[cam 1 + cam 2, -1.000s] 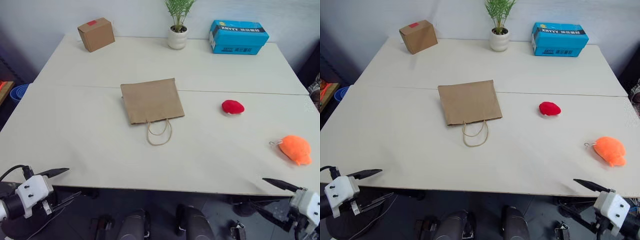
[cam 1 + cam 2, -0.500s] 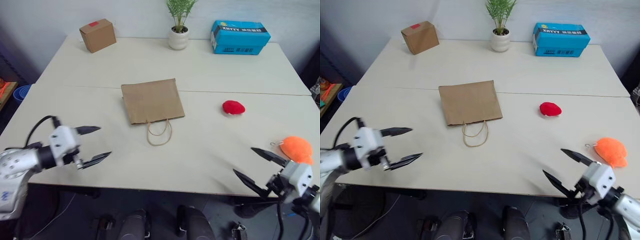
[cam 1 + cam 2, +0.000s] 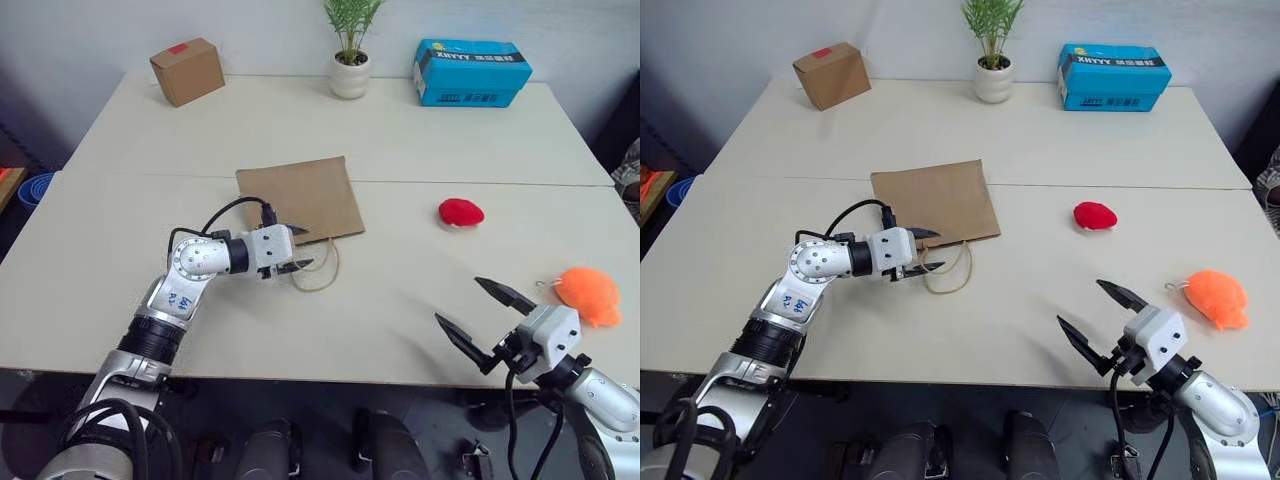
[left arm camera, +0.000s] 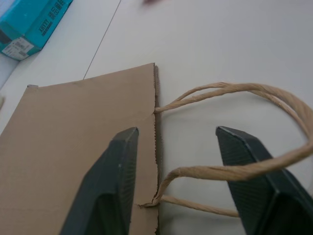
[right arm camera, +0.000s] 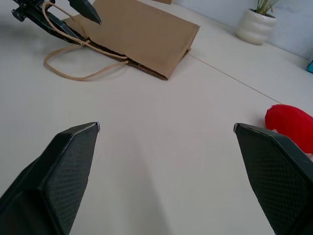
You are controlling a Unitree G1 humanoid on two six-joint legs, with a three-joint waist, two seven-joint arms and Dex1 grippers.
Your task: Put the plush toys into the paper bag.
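The brown paper bag lies flat mid-table, its cord handles looping toward me. My left gripper is open at the bag's mouth edge. One finger is over the paper and the other is by the handle loops, with a cord lying against it. To the right of the bag rests the red plush toy. The orange plush toy sits near the right front corner. My right gripper stands open and empty over the front edge, left of the orange toy.
At the table's back stand a small cardboard box with red tape, a potted plant and a blue carton. A seam crosses the table behind the toys.
My left arm has swung forward and right from the front left corner to the bag's mouth, and its fingers have narrowed. My right gripper has come up and a little leftward.
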